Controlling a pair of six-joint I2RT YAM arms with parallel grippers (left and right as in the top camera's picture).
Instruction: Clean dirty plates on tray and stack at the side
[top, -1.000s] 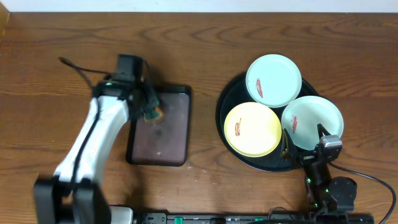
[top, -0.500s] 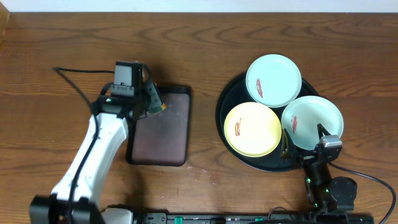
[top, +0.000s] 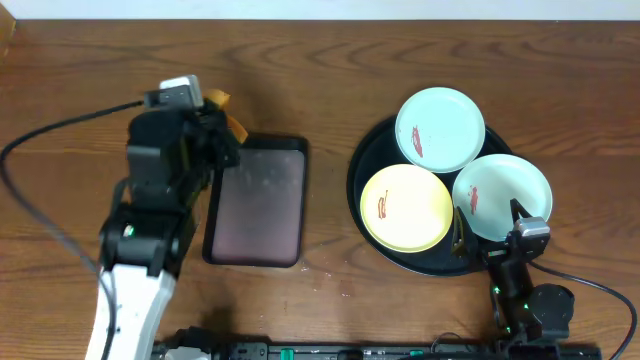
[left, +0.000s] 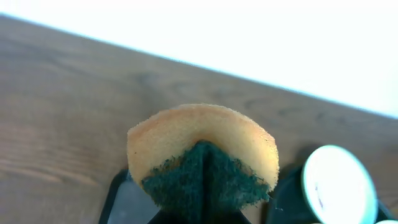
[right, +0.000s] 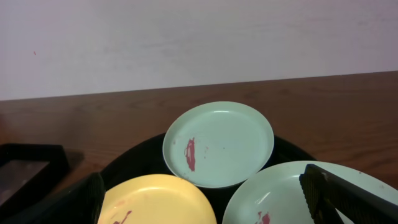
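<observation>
The round black tray (top: 362, 165) at the right carries three plates, each with a red-brown smear: a mint one at the back (top: 440, 128), a yellow one (top: 405, 207) and a mint one at the right (top: 502, 196). My right gripper (top: 488, 226) hovers open at the tray's near edge, its fingers (right: 347, 196) spread wide over the near mint plate (right: 273, 199) and yellow plate (right: 155, 200). My left gripper (top: 220, 118) is raised above the far left corner of the rectangular tray, shut on a folded yellow-and-green sponge (left: 202, 149).
A dark rectangular tray (top: 257, 200) with a wet-looking bottom lies left of centre. A cable trails from the left arm across the wood at the far left. The table's back edge runs close behind the sponge in the left wrist view.
My left arm has lifted the sponge up off the rectangular tray and drawn it back and to the left. The right arm and the plates have not moved.
</observation>
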